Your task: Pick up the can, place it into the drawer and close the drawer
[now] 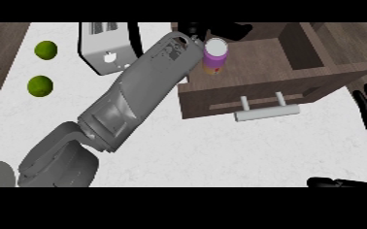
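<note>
The one container here is a brown wooden drawer [208, 102], pulled open over the white surface [215, 150]. It has a pale bar handle [267, 111] on its front wall. Inside it only one thing shows, the can [216, 54], which is at the left front part of the drawer, close to the left wall. Whether the can already stands on the drawer's floor or is a little above it cannot be told. The can has a purple body, a white round top and a brownish band at its low end, and it is nearly upright. The left hand [233, 29] is just behind the can's top, at the end of the long grey forearm that crosses the surface. Whether its fingers pinch the can cannot be told, because the upper edge cuts them. The right hand [359, 107] rests at the right edge, its fingers straight and spread. Outside the drawer there are two green limes [46, 49] at the left and one white toaster [108, 46] beside them.
</note>
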Controlling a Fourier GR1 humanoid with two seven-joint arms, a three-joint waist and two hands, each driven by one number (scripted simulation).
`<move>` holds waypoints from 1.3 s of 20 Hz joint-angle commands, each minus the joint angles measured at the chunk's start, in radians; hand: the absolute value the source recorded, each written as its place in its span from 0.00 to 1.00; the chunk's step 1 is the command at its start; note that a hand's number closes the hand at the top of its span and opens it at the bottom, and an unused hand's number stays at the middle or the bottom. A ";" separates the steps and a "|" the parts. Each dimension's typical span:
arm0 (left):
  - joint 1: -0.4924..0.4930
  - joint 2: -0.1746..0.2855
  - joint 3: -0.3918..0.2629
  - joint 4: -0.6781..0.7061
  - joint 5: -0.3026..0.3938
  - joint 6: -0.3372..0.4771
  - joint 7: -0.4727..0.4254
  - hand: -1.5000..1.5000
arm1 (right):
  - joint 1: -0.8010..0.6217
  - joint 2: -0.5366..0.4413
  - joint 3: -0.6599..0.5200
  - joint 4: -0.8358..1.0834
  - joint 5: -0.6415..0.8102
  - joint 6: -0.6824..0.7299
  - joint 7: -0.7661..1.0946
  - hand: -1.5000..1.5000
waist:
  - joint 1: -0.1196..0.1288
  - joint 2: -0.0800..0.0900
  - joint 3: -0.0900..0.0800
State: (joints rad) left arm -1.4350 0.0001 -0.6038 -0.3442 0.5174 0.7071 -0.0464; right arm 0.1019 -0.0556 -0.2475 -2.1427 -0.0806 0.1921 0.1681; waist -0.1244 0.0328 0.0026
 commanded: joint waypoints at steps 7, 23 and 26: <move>0.007 0.000 -0.022 -0.013 0.058 0.087 -0.022 0.00 | 0.023 0.000 0.032 -0.071 0.042 0.002 -0.002 0.00 | -0.018 -0.004 -0.001; 0.015 0.000 0.024 -0.068 0.194 0.103 -0.118 0.00 | -0.048 -0.152 0.118 -0.080 0.445 0.006 -0.152 0.00 | 0.036 -0.008 -0.002; -0.003 0.000 0.000 -0.090 0.190 0.130 -0.104 0.00 | -0.076 -0.169 0.184 -0.052 0.598 -0.023 -0.157 0.00 | 0.065 -0.016 -0.002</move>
State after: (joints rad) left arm -1.4213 0.0000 -0.6047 -0.4293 0.6999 0.8224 -0.1392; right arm 0.0271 -0.2078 -0.1296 -2.1980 0.3688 0.1903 0.0304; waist -0.0834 0.0230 0.0009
